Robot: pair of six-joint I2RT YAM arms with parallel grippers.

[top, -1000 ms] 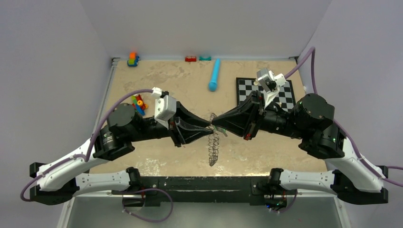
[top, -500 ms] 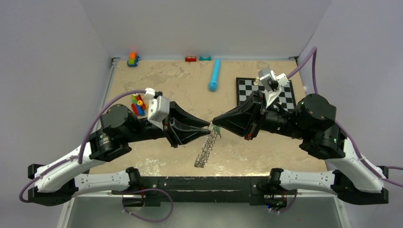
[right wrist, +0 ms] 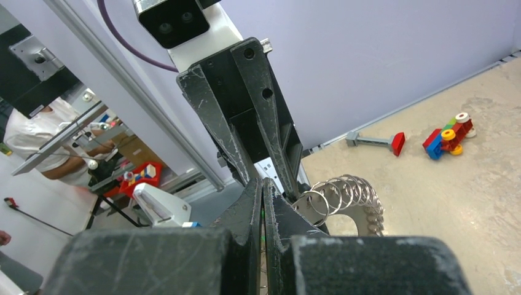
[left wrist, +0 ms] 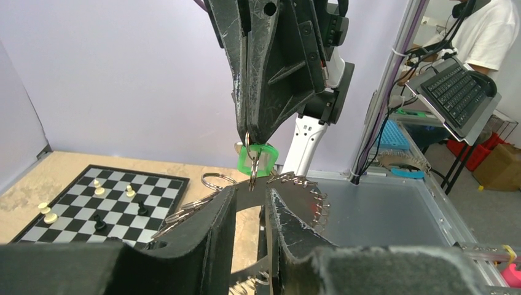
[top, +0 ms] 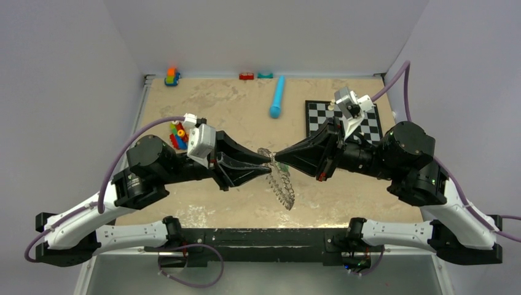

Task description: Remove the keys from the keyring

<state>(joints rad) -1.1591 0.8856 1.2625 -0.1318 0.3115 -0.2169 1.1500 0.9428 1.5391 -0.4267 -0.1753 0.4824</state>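
The keyring (top: 281, 183) hangs in the air between the two gripper tips and slants down to the right, its rim lined with silver rings (top: 287, 195). My right gripper (top: 278, 158) is shut on the small ring of the green-headed key (left wrist: 258, 161) at the hoop's top. My left gripper (top: 269, 161) meets it tip to tip. In the left wrist view its fingers (left wrist: 224, 209) stand a narrow gap apart, and the dark hoop (left wrist: 290, 190) crosses behind the tips. The right wrist view shows the coil of silver rings (right wrist: 344, 190) just past the shut right tips (right wrist: 263, 182).
A chessboard (top: 319, 114) with a few pieces lies at the back right, partly under the right arm. A blue cylinder (top: 277, 98) lies at the back centre. Toy bricks (top: 178, 136) sit by the left arm, and more toys (top: 172, 76) line the back wall.
The hanging keyring swung from down-left to down-right. The left arm's wrist drew back to the left. Both gripper tips stayed together at the hoop's top.
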